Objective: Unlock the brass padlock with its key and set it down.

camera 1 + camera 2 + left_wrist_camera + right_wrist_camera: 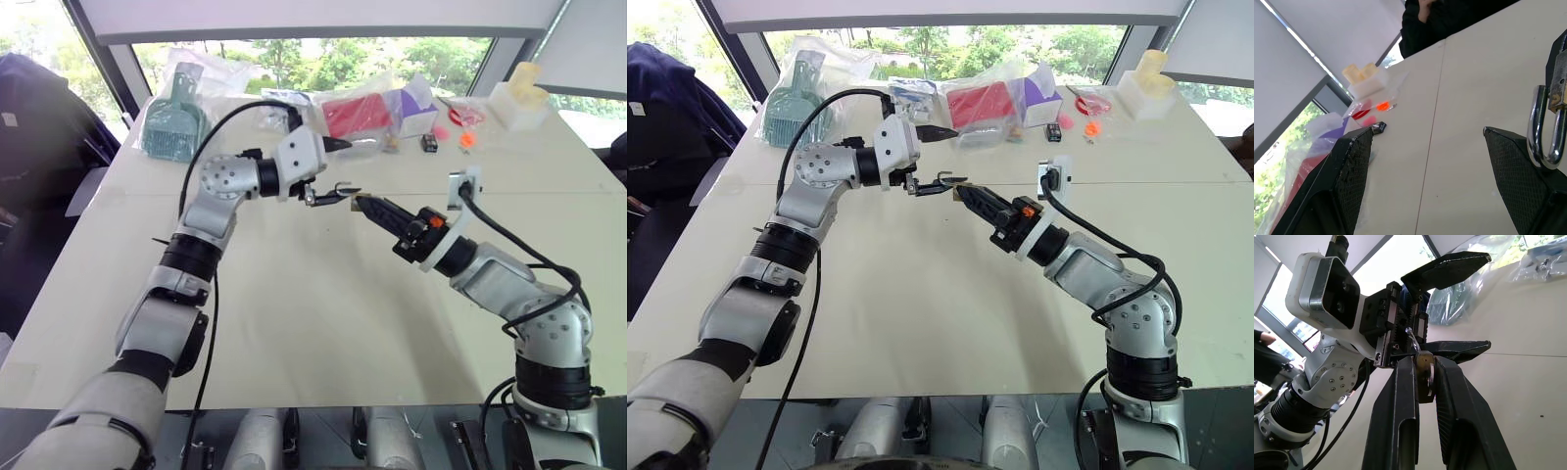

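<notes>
Pinched between the right gripper's (1422,382) black fingers is the padlock (1425,374), its brass body clamped so that the silvery shackle (1545,125) sticks out past the fingertips and stays free to swing now that the lock is open. That grip seems chosen on purpose: holding the body rather than the loop leaves both the shackle and the body's end faces uncovered. The right arm carries the lock raised above the table (323,323), near its middle, aimed towards the other arm, so the two hands meet in the air where the head camera looks down on both. Spread wide, the left gripper's (328,168) jaws stand level and point across towards the lock, one finger just beside the shackle and the other well away from it; the lock sits at the edge of that opening rather than inside a grip. Whether the left gripper's fingers touch the lock I cannot tell. I cannot make out the key in any view, so I cannot say whether it sits in the lock already. Along the far edge of the table lies clutter that plays no part: a green scoop (174,125), a red box in a clear bag (358,115), and a pale plastic piece (519,95). By my reading, unlocking is already finished, since one leg of the shackle is out of the body.
</notes>
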You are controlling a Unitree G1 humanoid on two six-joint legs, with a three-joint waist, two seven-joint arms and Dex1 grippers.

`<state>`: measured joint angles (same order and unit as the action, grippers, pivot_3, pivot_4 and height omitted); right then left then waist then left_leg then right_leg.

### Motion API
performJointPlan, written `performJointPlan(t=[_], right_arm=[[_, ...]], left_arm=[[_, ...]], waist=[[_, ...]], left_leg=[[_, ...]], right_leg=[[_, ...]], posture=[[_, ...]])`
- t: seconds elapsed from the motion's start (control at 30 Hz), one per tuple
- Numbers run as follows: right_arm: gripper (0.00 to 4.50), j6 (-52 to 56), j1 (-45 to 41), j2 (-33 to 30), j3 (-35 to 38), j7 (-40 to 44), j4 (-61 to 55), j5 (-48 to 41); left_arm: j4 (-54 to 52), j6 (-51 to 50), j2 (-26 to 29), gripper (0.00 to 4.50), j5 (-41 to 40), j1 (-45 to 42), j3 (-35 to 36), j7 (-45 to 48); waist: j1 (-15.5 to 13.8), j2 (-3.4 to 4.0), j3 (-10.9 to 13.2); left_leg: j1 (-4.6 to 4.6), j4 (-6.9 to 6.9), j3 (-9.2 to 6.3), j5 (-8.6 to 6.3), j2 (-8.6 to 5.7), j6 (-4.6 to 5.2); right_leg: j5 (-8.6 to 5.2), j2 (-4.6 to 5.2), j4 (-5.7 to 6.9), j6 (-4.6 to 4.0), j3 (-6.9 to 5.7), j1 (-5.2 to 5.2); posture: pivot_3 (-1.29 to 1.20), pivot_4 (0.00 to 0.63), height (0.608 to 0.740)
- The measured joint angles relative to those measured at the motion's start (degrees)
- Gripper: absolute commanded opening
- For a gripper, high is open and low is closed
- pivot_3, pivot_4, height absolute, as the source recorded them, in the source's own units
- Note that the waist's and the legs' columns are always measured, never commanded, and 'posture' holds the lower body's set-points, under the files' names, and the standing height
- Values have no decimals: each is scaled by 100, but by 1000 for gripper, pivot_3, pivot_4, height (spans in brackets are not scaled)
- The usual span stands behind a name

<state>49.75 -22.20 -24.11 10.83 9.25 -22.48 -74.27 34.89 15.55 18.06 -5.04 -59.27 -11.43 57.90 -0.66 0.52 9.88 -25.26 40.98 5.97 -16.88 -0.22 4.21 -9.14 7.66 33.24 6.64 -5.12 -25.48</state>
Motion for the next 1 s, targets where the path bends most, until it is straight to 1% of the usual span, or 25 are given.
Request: performJointPlan(t=[0.13,0.23,0.33,0.43,0.5,0.57,0.67,0.73,0.87,0.93,0.97,1.0], right_arm=[[0,0,17,4,-17,-57,0,-23],[0,2,165,-2,6,-177,11,-43],[0,126,330,-173,49,-273,97,-59],[0,288,455,-312,70,-229,422,-23],[0,422,445,-393,59,-96,783,-1],[0,590,360,-455,5,35,1208,116],[0,835,97,-526,-148,156,1846,406],[0,916,-127,-559,-275,215,2216,734],[0,1022,-426,-546,-512,384,2712,1319],[1006,1061,-540,-533,-545,559,2847,1528],[1305,1083,-573,-533,-555,591,2886,1620],[1794,1110,-592,-533,-570,634,2955,1734]], left_arm=[[-54,-68,65,3723,44,57,-10,15],[-161,-439,413,3723,202,322,-83,146],[-464,-1070,772,3723,168,863,-114,512],[-1124,-1805,1046,3723,-147,1516,-82,895],[-1859,-2286,1154,3723,-455,1893,-15,1026],[-2679,-2855,1289,3723,-772,2244,65,1063],[-3529,-3508,1359,3723,-1056,2616,149,946],[-3873,-3798,1354,3723,-1162,2810,150,811],[-4186,-4208,1339,3723,-1289,2879,166,544],[-4226,-4289,1339,3782,-1321,2883,176,431],[-4226,-4302,1336,3782,-1325,2883,176,400],[-4226,-4325,1337,3782,-1331,2884,176,379]], waist=[[5,0,0],[23,0,0],[51,1,0],[30,1,0],[10,1,0],[17,1,0],[30,3,1],[37,3,1],[25,3,1],[28,3,0],[27,3,0],[22,3,0]], left_leg=[[0,0,0,0,0,0],[1,-2,1,0,1,0],[1,-4,1,1,3,-2],[-3,-2,0,17,3,-29],[-3,-1,0,16,2,-29],[-2,0,0,15,1,-29],[-1,-1,-1,13,2,-25],[-1,-2,-2,13,3,-25],[-1,-2,-3,14,2,-26],[-1,-2,-1,18,2,-33],[-1,-2,-1,18,2,-33],[-1,-2,-1,19,2,-33]], right_leg=[[0,0,0,0,0,0],[0,-1,3,0,0,-2],[0,-1,5,0,0,-5],[-2,1,-1,-3,0,-6],[-10,4,-3,-18,1,-4],[-12,5,-4,-22,3,-3],[-12,4,-2,-22,3,-5],[-12,1,0,-22,2,-6],[-12,-1,1,-22,1,-6],[-11,-2,1,-20,2,-3],[-11,-3,1,-19,1,-2],[-11,-3,1,-19,1,-3]], posture=[[0,150,735],[0,150,735],[0,150,735],[0,150,735],[0,150,735],[0,150,735],[0,150,735],[0,150,735],[0,150,735],[0,150,735],[0,150,735],[0,150,735]])
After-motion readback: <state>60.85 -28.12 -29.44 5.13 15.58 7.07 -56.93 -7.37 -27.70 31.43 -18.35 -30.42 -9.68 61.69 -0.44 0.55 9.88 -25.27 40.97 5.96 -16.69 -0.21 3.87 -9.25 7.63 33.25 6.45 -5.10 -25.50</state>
